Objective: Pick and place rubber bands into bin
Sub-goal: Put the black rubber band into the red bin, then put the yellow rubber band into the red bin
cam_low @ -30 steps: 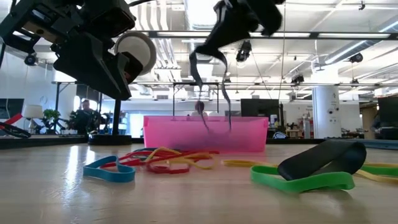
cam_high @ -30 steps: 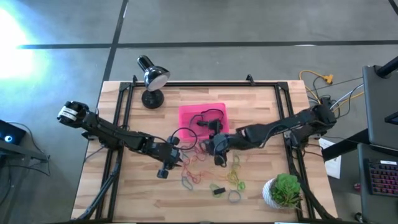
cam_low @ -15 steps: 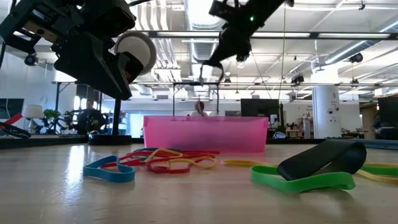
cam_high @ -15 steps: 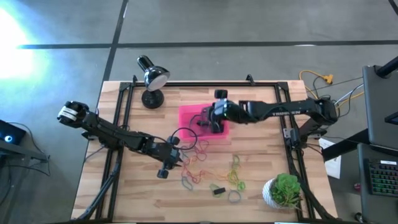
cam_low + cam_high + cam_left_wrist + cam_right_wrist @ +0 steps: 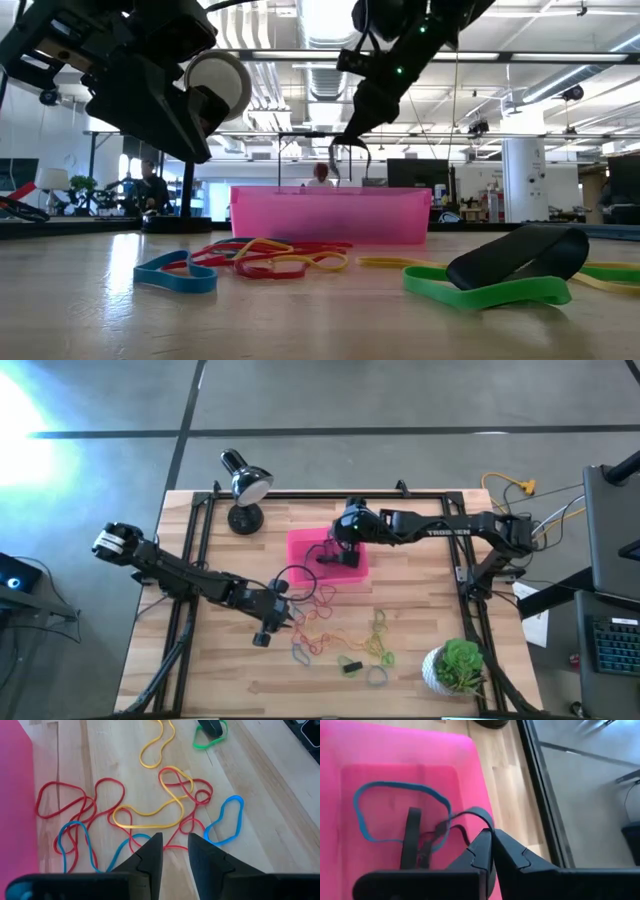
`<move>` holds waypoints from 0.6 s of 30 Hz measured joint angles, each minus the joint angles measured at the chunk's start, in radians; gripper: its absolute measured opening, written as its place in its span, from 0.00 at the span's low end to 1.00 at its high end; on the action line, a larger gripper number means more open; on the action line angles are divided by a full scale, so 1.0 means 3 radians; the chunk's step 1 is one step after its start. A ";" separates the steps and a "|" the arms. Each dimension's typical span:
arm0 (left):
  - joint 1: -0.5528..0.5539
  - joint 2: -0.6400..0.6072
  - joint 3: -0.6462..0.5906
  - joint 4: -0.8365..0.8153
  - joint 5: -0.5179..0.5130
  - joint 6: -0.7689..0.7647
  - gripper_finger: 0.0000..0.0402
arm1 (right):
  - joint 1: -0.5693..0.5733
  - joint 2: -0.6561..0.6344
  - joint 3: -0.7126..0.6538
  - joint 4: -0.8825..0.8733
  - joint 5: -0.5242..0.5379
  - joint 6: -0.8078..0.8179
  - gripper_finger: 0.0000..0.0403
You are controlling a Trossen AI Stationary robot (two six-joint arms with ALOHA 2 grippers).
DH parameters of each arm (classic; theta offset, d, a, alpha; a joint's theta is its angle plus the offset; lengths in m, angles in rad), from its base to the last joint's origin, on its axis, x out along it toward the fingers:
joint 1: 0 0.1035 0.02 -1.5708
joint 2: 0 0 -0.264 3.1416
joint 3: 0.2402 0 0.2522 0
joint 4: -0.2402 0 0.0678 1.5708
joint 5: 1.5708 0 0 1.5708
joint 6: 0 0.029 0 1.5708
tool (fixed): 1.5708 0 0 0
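**Right claw over bin, band pinched**

High view: right claw [image 5: 347, 540] above the bin [image 5: 300, 544].
Right wrist view: fingers closed on a black rubber band [image 5: 470, 815]. Release comes next.
Left wrist view: left claw [image 5: 174, 851] slightly parted, empty, beside bin.

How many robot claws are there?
2. The left gripper hangs open over the loose bands. The right gripper is above the bin, pinching a black band.
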 joint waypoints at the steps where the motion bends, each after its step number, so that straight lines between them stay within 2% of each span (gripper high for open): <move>1: 0.0001 0.0000 0.0000 -0.0002 -0.0001 0.0000 0.19 | -0.0003 0.0006 0.0000 0.0010 -0.0001 0.0039 0.02; 7: 0.0001 0.0000 0.0000 0.0031 -0.0004 0.0000 0.19 | -0.0008 0.0048 0.0000 -0.0049 -0.0068 0.0104 0.05; 11: 0.0000 0.0000 0.0000 0.0029 -0.0004 0.0000 0.19 | -0.0007 0.0055 -0.0013 -0.0074 -0.0231 0.0120 0.14; 18: 0.0000 0.0000 0.0000 0.0029 -0.0003 -0.0001 0.19 | 0.0003 0.0052 -0.0015 -0.0196 -0.0263 0.0185 0.29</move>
